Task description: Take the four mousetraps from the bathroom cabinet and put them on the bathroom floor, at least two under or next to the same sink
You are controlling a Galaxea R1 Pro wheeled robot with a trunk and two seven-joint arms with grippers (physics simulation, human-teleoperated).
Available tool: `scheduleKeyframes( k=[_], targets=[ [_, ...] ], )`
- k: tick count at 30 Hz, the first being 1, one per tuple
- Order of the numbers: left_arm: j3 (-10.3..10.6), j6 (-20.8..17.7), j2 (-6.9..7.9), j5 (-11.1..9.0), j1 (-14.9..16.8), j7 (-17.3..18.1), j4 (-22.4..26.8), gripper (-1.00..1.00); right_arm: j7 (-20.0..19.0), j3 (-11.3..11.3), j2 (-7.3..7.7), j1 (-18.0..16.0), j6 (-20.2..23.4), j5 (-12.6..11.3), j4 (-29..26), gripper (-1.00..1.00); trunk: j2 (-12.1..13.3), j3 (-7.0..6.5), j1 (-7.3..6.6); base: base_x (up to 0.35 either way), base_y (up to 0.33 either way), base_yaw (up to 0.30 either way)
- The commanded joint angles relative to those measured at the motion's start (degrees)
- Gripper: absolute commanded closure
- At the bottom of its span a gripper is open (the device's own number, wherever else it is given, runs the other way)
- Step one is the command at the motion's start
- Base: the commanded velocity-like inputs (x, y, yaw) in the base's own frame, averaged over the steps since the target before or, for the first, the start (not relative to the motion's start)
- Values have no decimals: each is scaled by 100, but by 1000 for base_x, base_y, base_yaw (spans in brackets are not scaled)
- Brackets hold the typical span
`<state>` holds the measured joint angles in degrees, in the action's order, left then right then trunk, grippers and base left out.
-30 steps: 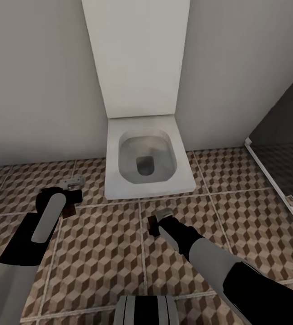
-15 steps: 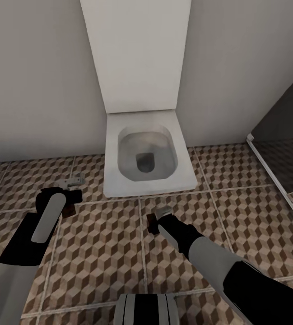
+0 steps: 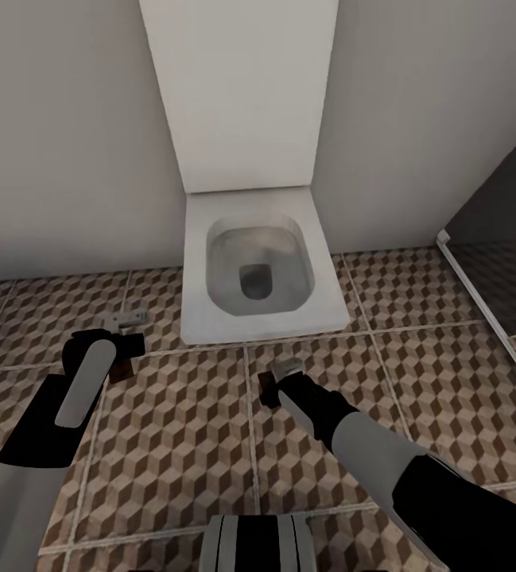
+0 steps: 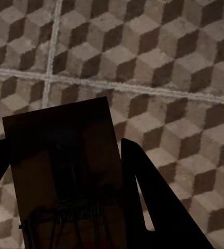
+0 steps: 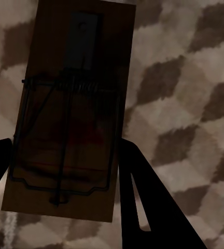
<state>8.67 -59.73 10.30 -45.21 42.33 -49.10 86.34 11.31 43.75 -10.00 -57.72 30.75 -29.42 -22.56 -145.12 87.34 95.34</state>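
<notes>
Mousetraps: two are in my hands, none seen on the floor yet. No cabinet or sink in sight from my head camera, so I judge I am mid-carry with both placements still to do, and two more traps presumably left to fetch.

Bathroom floor (image 3: pixel 417 373), cube-pattern tiles, spreads under both my arms. White toilet (image 3: pixel 261 274) straight ahead against the wall; dark shower enclosure (image 3: pixel 504 262) off to my right.

Left gripper (image 3: pixel 121 359) hangs low over the tiles, left of the toilet. Left wrist camera: a dark board, the left mousetrap (image 4: pixel 65 171), sits between my two fingers, which are closed in against its long edges. Spring wire just visible at its near end.

Right gripper (image 3: pixel 277 381) hangs in front of the toilet. Right wrist camera: the right mousetrap (image 5: pixel 73 104) is pinched the same way, fingers at its edges, wire bar and spring plain on its face.

Both traps look clear of the floor; I cannot tell by how much.
</notes>
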Motion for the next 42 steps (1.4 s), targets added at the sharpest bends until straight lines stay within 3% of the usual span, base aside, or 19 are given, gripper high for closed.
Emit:
scheduleKeyframes(
  k=[1, 6, 16, 20, 30, 35, 42],
  targets=[
    [12, -27, 7, -33, 4, -56, 7, 100, 48, 38, 0, -9, 10, -81, -2, 100, -2, 4, -1, 0, 0, 0],
    [12, -27, 7, -32, 4, -56, 12, 100, 50, 37, 0, -23, 10, -81, -3, 100, -7, 92, 9, 0, 0, 0],
    [12, -27, 7, -32, 4, -56, 14, 100, 49, 37, 0, -28, 10, -81, -59, 100, -7, 92, 9, 0, 0, 0],
    [12, -27, 7, -32, 4, -56, 18, 100, 48, 37, 0, -28, 10, -81, -72, 100, -12, 181, 20, 0, 0, 0],
    [12, -27, 7, -32, 4, -56, 24, 100, 48, 37, 0, -67, 10, -81, -99, 100, -12, 181, 20, 0, 0, 0],
    [12, -27, 7, -32, 1, -56, 49, 100, 49, 37, 0, -91, 10, -81, -127, 100, -19, 292, 33, 0, 0, 0],
    [12, -27, 7, -32, -27, -57, 76, 100, 50, 37, 0, -105, 10, -81, -143, 100, -19, 292, 33, 0, 0, 0]
  ],
)
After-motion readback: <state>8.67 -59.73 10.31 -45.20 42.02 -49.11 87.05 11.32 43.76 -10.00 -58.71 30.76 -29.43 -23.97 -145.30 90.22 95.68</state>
